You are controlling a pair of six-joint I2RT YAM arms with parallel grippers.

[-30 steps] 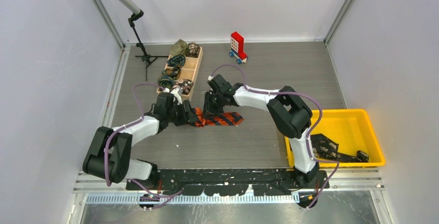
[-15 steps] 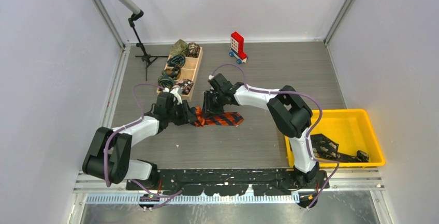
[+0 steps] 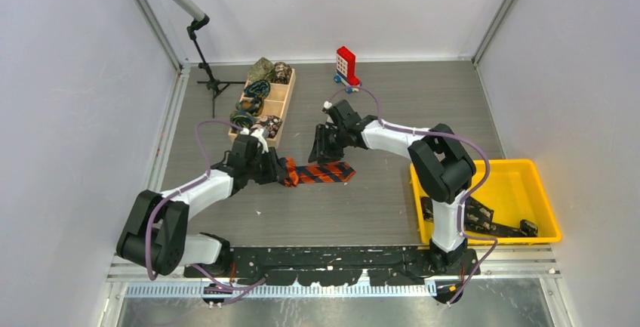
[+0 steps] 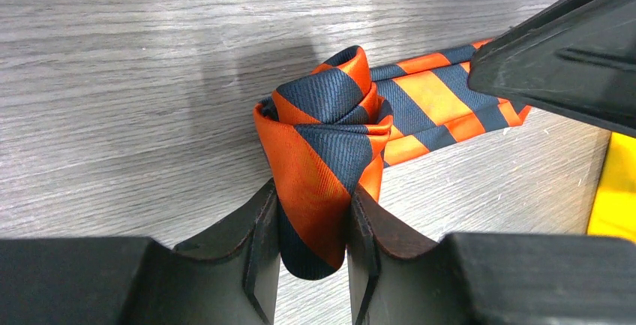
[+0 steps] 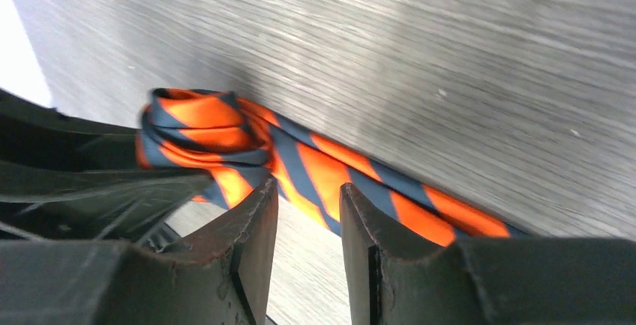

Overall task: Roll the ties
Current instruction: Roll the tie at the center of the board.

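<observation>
Two black fingers (image 4: 259, 244) of the left gripper (image 4: 311, 248) are pinched close on the rolled end of the tie (image 4: 330, 115). The roll stands between them, squeezed on both sides, its lower edge down in the gap. The roll is small and loose, a few soft folds. The rest of the tie runs out flat from it across the table (image 4: 112, 77) toward the right arm.

The right gripper (image 5: 309, 212) hangs just above that flat stretch. Its fingers (image 5: 251, 239) stand a narrow way apart with nothing between them, and whether the tips touch the cloth I cannot tell.

The tie is woven in broad slanting stripes of bright orange and dark navy, with a fine ribbed twill and a slight sheen. The table is grey with a straight wood grain — matt and faintly scratched. The tie lies mid-table between the two arms, near a wooden tray (image 3: 281, 94) that holds other rolled ties (image 3: 256, 87).
</observation>
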